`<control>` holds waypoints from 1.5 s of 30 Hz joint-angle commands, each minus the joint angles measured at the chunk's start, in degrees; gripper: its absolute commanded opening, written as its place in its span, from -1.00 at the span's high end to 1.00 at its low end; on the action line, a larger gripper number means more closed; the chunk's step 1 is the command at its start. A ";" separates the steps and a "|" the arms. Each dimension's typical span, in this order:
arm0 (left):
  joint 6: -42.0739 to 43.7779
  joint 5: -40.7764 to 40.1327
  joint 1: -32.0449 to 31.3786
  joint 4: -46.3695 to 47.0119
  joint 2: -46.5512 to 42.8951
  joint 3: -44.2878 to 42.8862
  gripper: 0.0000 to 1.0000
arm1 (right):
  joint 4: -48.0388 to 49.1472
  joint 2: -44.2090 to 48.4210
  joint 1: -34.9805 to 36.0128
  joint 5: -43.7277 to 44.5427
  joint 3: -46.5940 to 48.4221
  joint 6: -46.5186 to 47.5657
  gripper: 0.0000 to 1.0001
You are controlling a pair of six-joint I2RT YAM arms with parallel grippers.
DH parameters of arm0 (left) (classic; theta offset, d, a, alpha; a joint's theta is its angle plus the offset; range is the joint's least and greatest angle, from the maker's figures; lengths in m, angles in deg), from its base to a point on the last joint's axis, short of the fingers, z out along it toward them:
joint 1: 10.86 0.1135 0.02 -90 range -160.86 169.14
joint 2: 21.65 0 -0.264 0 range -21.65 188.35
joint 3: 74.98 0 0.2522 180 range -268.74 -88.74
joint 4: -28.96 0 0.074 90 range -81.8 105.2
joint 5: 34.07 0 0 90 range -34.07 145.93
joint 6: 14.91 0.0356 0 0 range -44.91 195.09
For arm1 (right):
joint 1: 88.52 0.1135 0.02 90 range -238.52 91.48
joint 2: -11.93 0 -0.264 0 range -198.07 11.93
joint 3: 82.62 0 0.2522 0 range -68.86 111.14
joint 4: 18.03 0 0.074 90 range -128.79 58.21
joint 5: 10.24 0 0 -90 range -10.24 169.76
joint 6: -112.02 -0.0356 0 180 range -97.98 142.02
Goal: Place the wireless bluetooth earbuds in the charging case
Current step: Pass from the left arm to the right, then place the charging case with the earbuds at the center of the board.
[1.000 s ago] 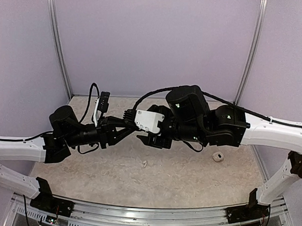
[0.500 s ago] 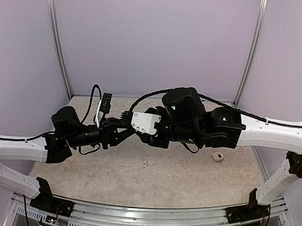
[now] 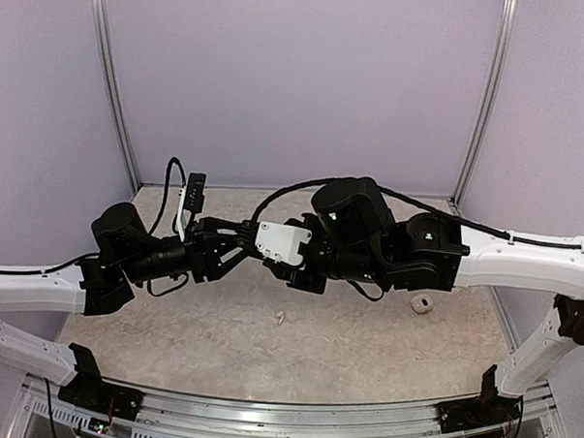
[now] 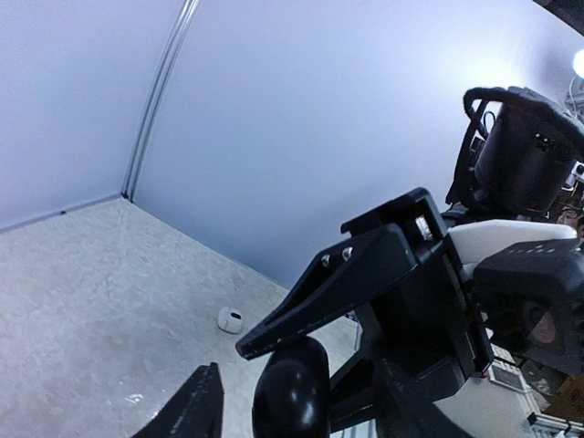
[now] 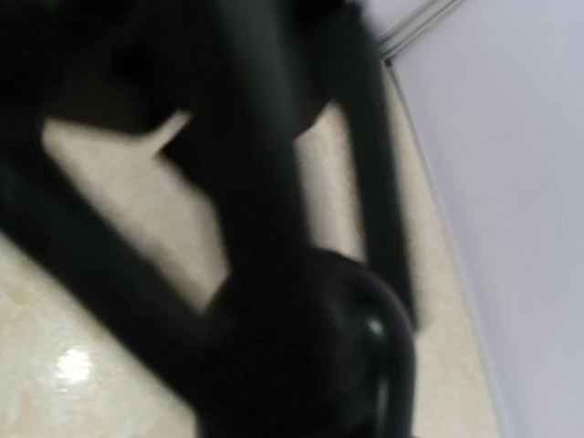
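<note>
I am holding both sets of jaws up in the air, nose to nose, well above the table (image 3: 364, 353). My left gripper (image 3: 241, 242) is standing open. In its wrist view one fingertip (image 4: 203, 409) is showing a strip of bare table between itself and the glossy black rounded piece (image 4: 292, 392) sitting between my left jaws, so I am not pinching it there. A finger of my right gripper (image 3: 269, 263) is reaching in just above that piece, and those jaws are most likely gripping it, though their own view is a dark blur. I am taking the piece for the charging case, though it could be a black bud. Over the last second I have been keeping the meeting point nearly in place. Meanwhile a white bud (image 3: 422, 303) is lying unmoved on the table well below my right jaws, and a second white bit (image 3: 280, 317) is lying beneath the meeting point. By my reckoning I am handing the black piece from my left gripper to my right, with the white buds not yet seated.
</note>
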State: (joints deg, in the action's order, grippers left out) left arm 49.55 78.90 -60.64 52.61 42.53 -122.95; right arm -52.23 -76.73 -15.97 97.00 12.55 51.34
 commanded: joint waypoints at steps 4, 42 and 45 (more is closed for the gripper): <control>0.97 -7.54 2.67 -3.41 -7.02 1.25 -0.60 | 4.26 2.06 -7.75 -9.70 -3.86 -9.56 0.30; -7.69 -21.34 24.61 -23.26 -17.34 3.42 -0.98 | 1.97 -56.69 -17.88 -29.54 38.92 -28.89 0.27; -7.67 -21.51 24.59 -23.05 -17.40 3.59 -0.98 | 1.76 -57.43 -18.14 -29.29 39.33 -28.88 0.27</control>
State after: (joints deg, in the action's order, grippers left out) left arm 41.87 57.39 -36.38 29.20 25.51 -120.00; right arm -49.70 -132.71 -33.32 67.40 49.53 22.80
